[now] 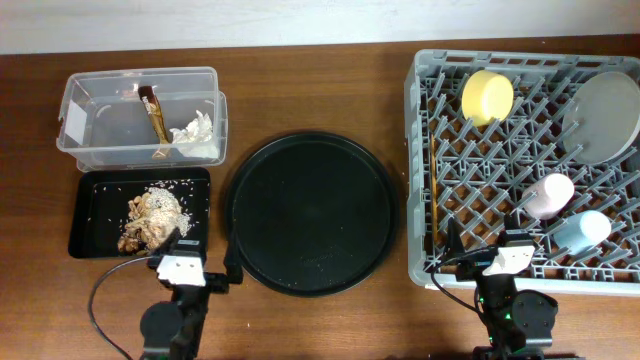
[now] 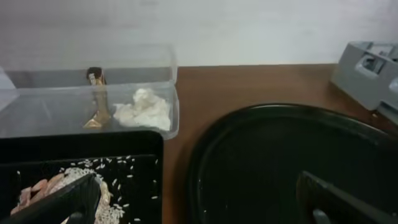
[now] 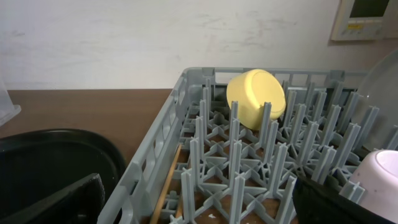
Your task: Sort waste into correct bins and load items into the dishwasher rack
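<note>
Two bins sat on the left. In the clear plastic rectangular tub [image 1: 90, 110] lay the thin brown-and-gold wrapper stick [image 1: 153, 112] and the crumpled white tissue pieces [image 1: 200, 131], just beside each other. Below it, the shallow black rectangular tray [image 1: 95, 235] held the brownish shredded food scraps [image 1: 150, 218] with rice grains [image 1: 185, 186] around them. The left gripper [image 1: 203, 256] hung low between that tray and the large round black tray [image 1: 310, 150]. Its fingers [image 2: 68, 198] were spread wide with nothing between them. The round tray looked bare but for a few tiny pale specks [image 1: 318, 262].

On the right stood the large square grey plastic dishwasher rack [image 1: 418, 150]. The thin wooden chopsticks [image 1: 432, 175] lay along its left wall; I could not tell the two apart. The small yellow bowl [image 1: 487, 96] leaned at the back. The pink cup [image 1: 548, 195] and the blue cup [image 1: 580, 230] lay nearer the front. The pale grey round plate [image 1: 603, 115] stood at the far right. The right gripper [image 1: 488, 248] hung over the rack's near edge, spread wide too and holding nothing.

It seemed the sorting and loading were all but done. The next move probably called for a last look for leftovers, mostly those specks. After that, both arms could pull away slowly without bumping the rack.
</note>
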Robot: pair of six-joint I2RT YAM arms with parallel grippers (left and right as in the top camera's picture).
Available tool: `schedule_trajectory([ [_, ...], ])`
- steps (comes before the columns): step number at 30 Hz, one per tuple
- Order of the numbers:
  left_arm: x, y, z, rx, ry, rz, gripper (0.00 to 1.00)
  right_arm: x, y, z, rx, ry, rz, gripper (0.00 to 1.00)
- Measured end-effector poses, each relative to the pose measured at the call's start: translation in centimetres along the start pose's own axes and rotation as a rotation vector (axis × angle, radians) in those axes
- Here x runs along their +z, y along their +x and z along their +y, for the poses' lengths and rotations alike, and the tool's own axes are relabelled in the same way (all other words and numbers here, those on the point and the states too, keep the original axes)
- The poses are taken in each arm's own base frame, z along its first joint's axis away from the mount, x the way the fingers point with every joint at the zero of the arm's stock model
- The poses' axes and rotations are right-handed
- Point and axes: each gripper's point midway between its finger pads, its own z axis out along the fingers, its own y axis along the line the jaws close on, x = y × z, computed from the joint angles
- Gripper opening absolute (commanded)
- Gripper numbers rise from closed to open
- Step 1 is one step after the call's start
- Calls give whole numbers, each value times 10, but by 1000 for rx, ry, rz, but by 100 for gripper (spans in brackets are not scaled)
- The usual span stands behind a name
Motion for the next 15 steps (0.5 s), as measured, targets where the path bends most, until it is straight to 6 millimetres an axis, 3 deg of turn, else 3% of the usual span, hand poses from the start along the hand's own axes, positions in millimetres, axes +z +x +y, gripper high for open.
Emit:
schedule_trajectory([
  [15,-2,-7,0,0,-3,-34,99,0,0,0,0,0,0,98],
])
